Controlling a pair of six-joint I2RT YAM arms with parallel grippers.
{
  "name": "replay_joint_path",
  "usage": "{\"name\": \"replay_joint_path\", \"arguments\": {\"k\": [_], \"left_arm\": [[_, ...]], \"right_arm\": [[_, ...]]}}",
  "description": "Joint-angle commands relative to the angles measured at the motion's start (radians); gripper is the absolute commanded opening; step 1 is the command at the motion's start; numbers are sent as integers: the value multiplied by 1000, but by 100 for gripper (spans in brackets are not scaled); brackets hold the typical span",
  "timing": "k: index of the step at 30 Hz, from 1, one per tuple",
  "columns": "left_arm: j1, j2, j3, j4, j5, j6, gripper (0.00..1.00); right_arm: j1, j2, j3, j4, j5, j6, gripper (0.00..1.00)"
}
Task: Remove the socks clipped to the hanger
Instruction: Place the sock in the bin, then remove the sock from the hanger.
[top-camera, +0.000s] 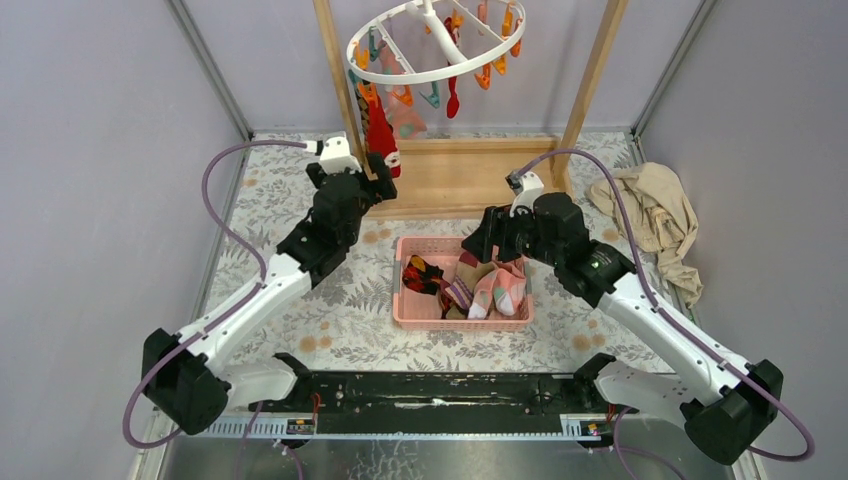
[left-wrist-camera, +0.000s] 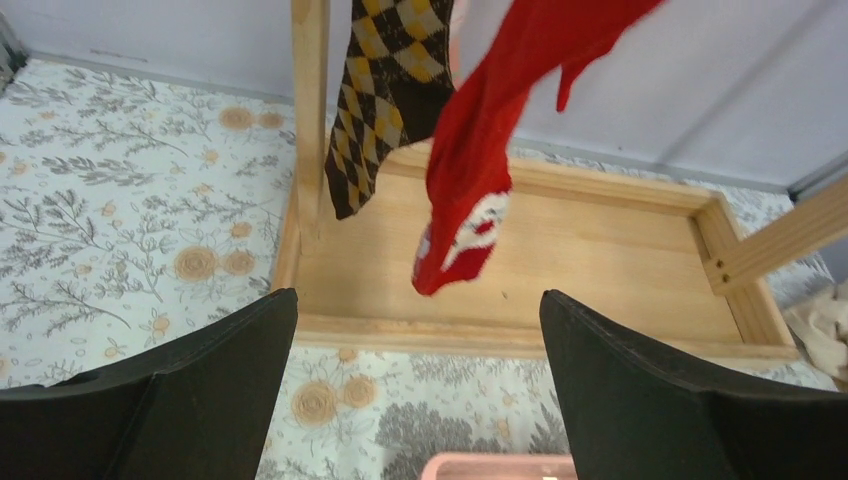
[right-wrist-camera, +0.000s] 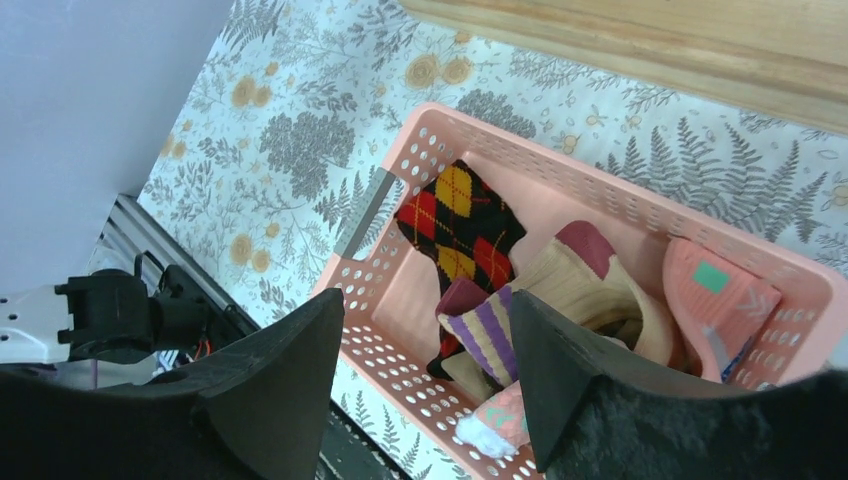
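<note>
A red sock (left-wrist-camera: 470, 190) and a brown-and-yellow check sock (left-wrist-camera: 385, 100) hang from the round white hanger (top-camera: 435, 45), beside the wooden post (left-wrist-camera: 310, 100). They are soft and floppy. The clips (top-camera: 432, 97) look like hard plastic. The left gripper (left-wrist-camera: 418, 300) is wide open and holds nothing, near the red sock and a little below it. It should go up, pinch the thick middle, and pull down slowly. The right gripper (right-wrist-camera: 428, 300) is open and empty over the pink basket (right-wrist-camera: 420, 145), which has socks in it.

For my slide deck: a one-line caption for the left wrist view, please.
Open left gripper faces a red sock and a brown argyle sock hanging above the wooden frame's base.
</note>
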Motion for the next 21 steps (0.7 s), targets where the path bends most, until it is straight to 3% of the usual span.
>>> {"name": "replay_joint_path", "arguments": {"k": [1, 9, 14, 17, 21], "left_arm": [[27, 44, 3, 229, -39, 80, 99], [42, 120, -40, 520, 13, 193, 99], [56, 180, -24, 603, 53, 207, 97], [70, 212, 1, 615, 62, 203, 87], [89, 243, 34, 611, 95, 188, 56]], "right_arm": [[6, 19, 2, 18, -51, 22, 69], [4, -5, -63, 46, -51, 34, 69], [5, -12, -83, 60, -52, 38, 68], [5, -15, -92, 67, -51, 39, 68], [4, -5, -90, 89, -53, 45, 68]]}}
